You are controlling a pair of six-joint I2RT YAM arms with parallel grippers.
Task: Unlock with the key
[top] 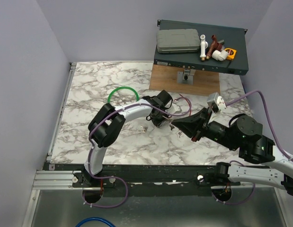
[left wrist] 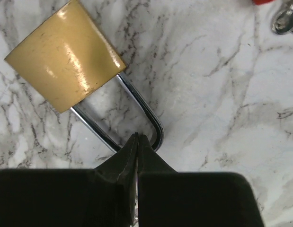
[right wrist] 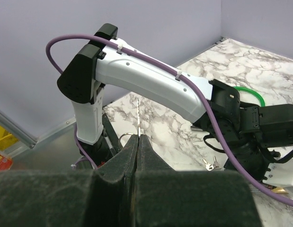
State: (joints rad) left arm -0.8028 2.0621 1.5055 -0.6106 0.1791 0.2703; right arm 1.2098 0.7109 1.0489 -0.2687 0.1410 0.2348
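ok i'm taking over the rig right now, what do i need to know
left claw: shut, tips at the padlock shackle's bend, grip unclear.
right claw: shut on the key.
padlock flat on the table, shackle looks seated.
done: nothing unlocked.
left: key into padlock, turn.

Key (left wrist: 284, 21): thin metal piece, seen edge-on, held in the closed fingers of the right gripper. It is well above the table (left wrist: 222, 118), apart from the padlock (left wrist: 66, 56). Padlock: scuffed brass body, silver shackle with both legs meeting the body, lying flat and askew.
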